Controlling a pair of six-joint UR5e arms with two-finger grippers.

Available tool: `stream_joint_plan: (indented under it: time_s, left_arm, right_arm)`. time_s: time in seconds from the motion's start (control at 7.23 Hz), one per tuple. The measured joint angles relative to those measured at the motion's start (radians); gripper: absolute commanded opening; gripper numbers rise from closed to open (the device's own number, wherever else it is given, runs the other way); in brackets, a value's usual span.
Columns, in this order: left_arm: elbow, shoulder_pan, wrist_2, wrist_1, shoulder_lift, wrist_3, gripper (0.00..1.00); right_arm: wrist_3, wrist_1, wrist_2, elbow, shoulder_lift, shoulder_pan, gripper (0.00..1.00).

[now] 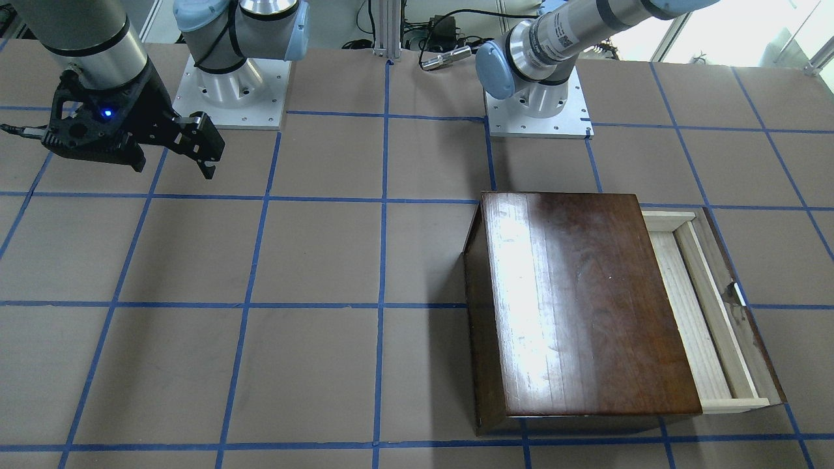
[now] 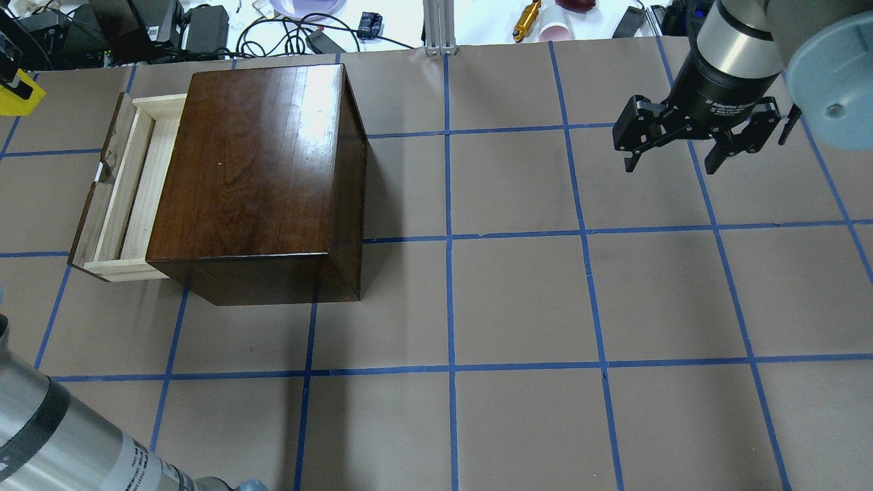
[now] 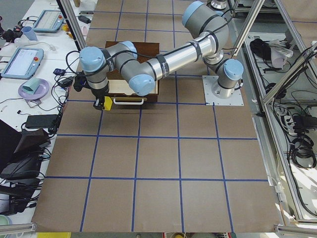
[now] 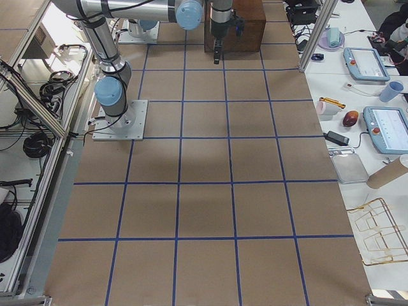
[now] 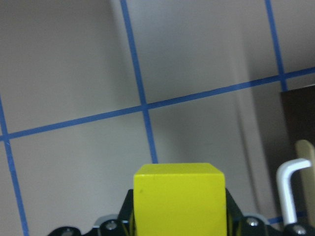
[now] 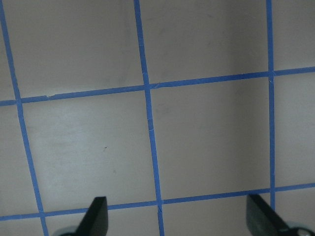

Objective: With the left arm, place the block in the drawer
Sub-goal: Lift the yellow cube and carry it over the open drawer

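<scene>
My left gripper [image 3: 101, 101] is shut on the yellow block [image 5: 179, 196], which also shows in the exterior left view [image 3: 106, 103] and at the overhead view's left edge [image 2: 19, 100]. It hangs above the table just outside the drawer's dark front panel, near its far end; the metal handle [image 5: 289, 189] is at the wrist view's right. The drawer [image 2: 146, 194] [image 1: 684, 306] stands pulled out of the dark brown cabinet [image 2: 259, 164], and its pale-wood tray is bare. My right gripper [image 2: 672, 166] [image 1: 174, 170] is open and empty, far off on the other side.
Blue tape lines grid the brown table [image 2: 518, 300]. The two arm bases [image 1: 231, 98] [image 1: 537, 107] stand at the robot's edge. A bench with cables, cups and tablets [image 3: 22, 62] runs beyond the table's far edge, close to my left gripper.
</scene>
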Motion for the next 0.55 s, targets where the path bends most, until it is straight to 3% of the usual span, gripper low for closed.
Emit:
stream_joint_plan:
  time_s: [0.55]
  left_arm:
    - [-0.205, -0.091, -0.008, -0.003, 0.110, -0.283, 0.00]
  right_arm:
    - [0.000, 0.000, 0.000, 0.000, 0.000, 0.000, 1.00]
